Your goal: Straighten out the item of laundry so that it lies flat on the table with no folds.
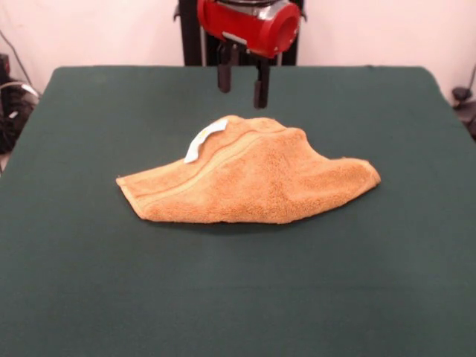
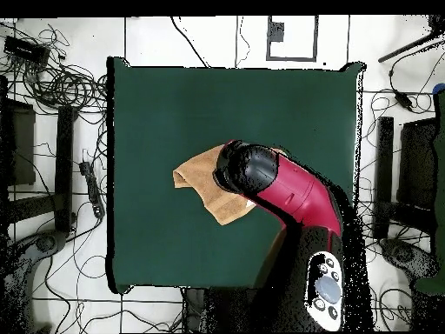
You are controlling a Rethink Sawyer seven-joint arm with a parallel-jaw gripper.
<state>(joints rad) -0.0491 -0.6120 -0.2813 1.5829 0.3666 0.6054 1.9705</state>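
Near the tabletop [image 1: 74,297] centre, the folded towel [image 1: 253,182] lies bunched; fingers [image 1: 224,77] hang empty and apart above its middle, so pinching only the top layer looks best.

Red arm [image 1: 249,24] reaching down, tool [image 1: 242,88] hanging free, fingers parted, empty

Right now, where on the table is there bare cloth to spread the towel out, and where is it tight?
The table is bare all around the towel: a wide strip along the near edge in the front view, plus open felt on both sides. It is tight only over the towel's middle, where the open claw hangs above it.
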